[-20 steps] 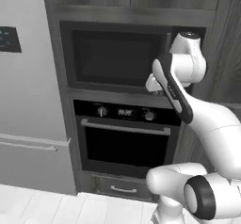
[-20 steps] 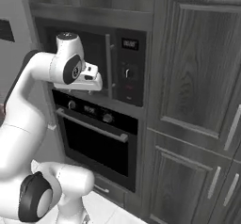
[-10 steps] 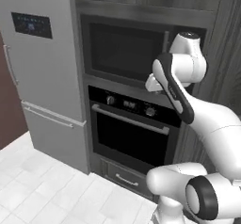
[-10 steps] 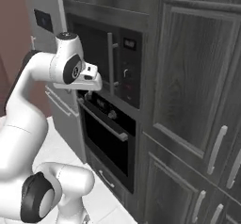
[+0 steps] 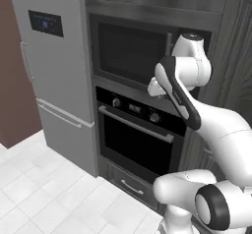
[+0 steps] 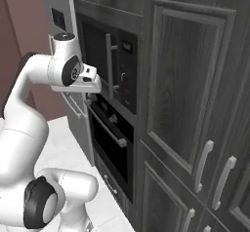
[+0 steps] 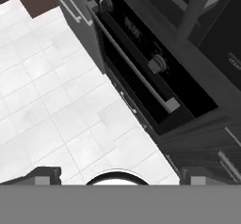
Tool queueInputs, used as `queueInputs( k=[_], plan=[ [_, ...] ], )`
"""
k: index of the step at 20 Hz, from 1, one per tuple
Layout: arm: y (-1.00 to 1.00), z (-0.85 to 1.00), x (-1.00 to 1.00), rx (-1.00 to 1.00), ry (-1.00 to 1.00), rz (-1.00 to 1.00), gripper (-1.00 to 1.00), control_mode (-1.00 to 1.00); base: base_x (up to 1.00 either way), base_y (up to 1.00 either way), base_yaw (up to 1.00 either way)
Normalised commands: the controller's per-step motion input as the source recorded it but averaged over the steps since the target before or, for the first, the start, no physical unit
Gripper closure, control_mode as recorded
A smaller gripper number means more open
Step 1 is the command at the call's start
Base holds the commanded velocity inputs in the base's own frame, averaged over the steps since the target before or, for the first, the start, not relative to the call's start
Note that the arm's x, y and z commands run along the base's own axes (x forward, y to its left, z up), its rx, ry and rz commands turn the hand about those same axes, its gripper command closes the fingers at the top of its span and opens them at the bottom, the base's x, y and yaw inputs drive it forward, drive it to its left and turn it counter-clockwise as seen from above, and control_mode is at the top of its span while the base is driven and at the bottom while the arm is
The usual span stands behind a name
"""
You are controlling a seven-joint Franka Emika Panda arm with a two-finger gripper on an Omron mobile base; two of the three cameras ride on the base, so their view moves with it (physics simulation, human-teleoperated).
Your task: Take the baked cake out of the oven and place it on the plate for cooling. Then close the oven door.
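While the oven door stands shut below the microwave, bring your wide-open, empty gripper down squarely onto its silver bar handle first.

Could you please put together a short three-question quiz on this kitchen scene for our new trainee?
1. True or false: the oven door is shut.
2. What stands directly above the oven: A) microwave, B) sink, C) window?
3. Fill in: the gripper is ____, holding nothing.

Key: 1 true. 2 A. 3 open.
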Motion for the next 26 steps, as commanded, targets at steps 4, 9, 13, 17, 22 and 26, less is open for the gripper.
queueInputs(
  k=[4,9,13,17,22,26],
  plan=[
    [0.00,0.00,0.00,0.00,0.00,0.00,-1.00,1.00,0.00,-0.54,0.16],
    [0.00,0.00,0.00,0.00,0.00,0.00,-1.00,1.00,0.00,-0.55,0.13],
    [0.00,0.00,0.00,0.00,0.00,0.00,-1.00,1.00,0.02,-0.34,0.12],
    [0.02,-0.04,0.00,0.00,0.00,0.04,-1.00,-1.00,0.00,-0.02,0.04],
    [0.62,-0.04,0.00,-0.09,0.00,0.04,-1.00,-1.00,0.00,0.00,0.00],
    [0.99,-0.21,0.08,-0.18,0.00,0.00,-1.00,-1.00,0.00,0.00,0.00]
  ],
)
